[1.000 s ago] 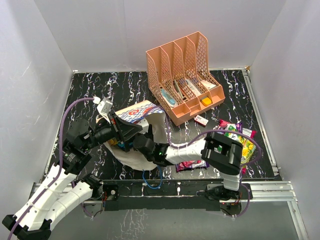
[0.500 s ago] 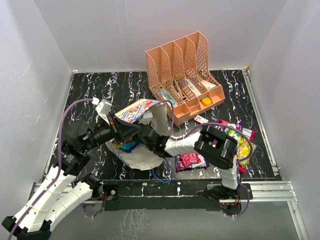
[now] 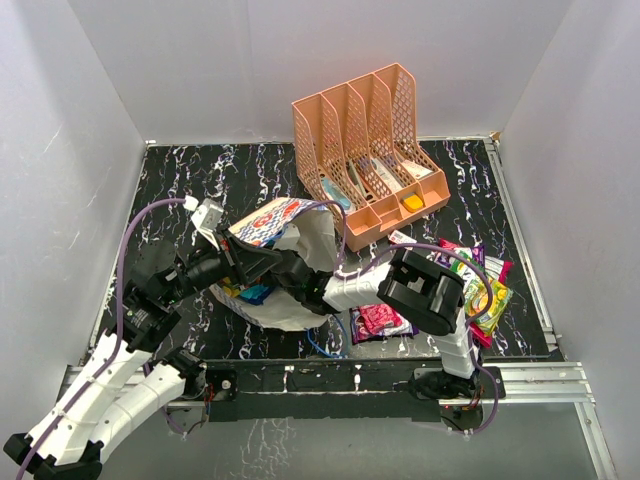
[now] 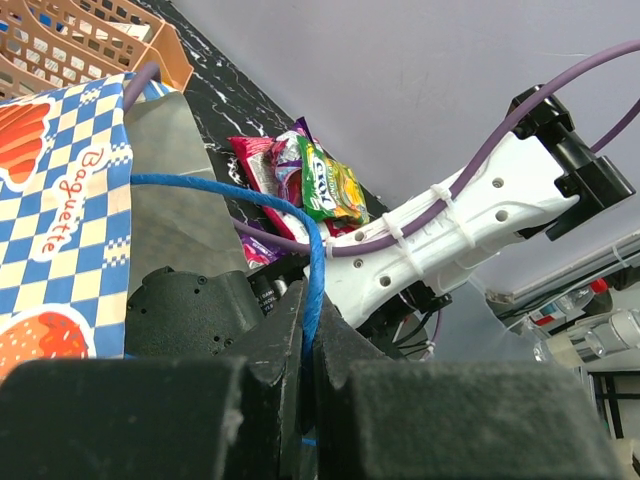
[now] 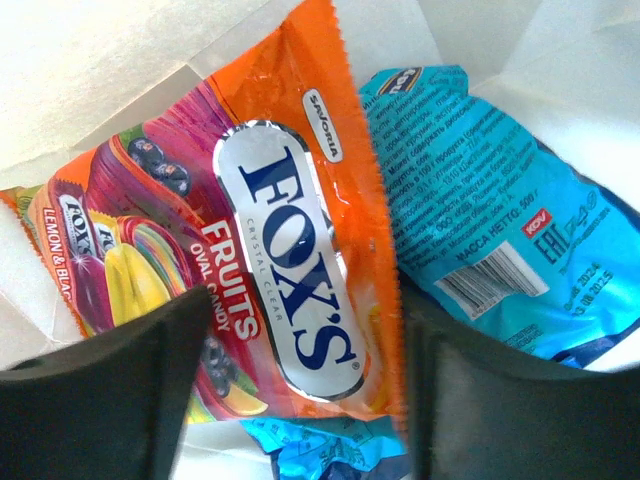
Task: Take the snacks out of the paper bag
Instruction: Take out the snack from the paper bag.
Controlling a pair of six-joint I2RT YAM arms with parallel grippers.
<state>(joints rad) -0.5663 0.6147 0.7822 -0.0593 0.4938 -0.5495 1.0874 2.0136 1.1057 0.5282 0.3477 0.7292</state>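
One paper bag [image 3: 268, 222] sits left of centre, one peach organizer [image 3: 365, 120] at upper centre, and two arms, the left arm [image 3: 105, 385] and the right arm [image 3: 432, 292], rise from the bottom edge. Inside the bag three packets show, one orange packet [image 5: 270, 250] and two blue packets [image 5: 490, 240]. On the table [image 3: 200, 180] lie one magenta packet [image 3: 378, 320] at lower centre and, at right, one green-yellow packet [image 3: 482, 292] atop purple and red edges too overlapped to count.

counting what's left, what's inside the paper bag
An orange Fox's packet lies over two blue packets, the right gripper straddling the orange one. Anything beneath the blue ones is covered.
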